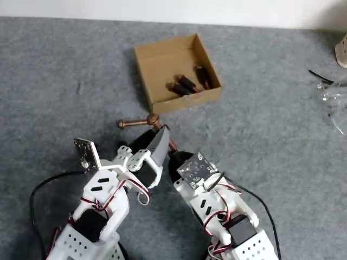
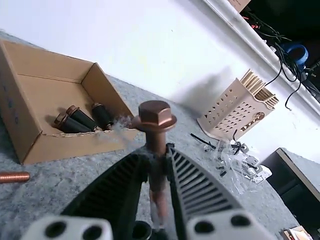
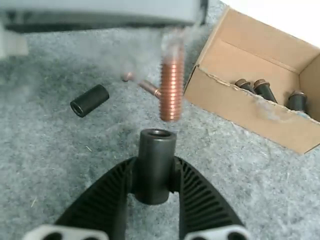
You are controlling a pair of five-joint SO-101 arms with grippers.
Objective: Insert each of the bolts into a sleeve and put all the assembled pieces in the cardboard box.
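Up close, the right wrist view shows one loose black cylindrical sleeve (image 3: 89, 100) on the grey desk (image 3: 240, 165), off from the open brown cardboard box (image 3: 250, 117). Three assembled pieces (image 1: 187, 84) lie inside the box, one loose copper bolt (image 1: 132, 123) just beside it. Near the box, the left gripper (image 2: 157, 156) has its jaws clamped on a second copper bolt (image 2: 156, 117); the right gripper (image 3: 155, 167) has its jaws clamped on a second black sleeve (image 3: 157, 150).

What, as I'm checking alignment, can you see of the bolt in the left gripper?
The bolt is copper-coloured metal: a flanged hexagonal head and a threaded shank. The left gripper is shut on its shank. Its threaded end hangs just above the open mouth of the black sleeve held in the right gripper, not yet inside.
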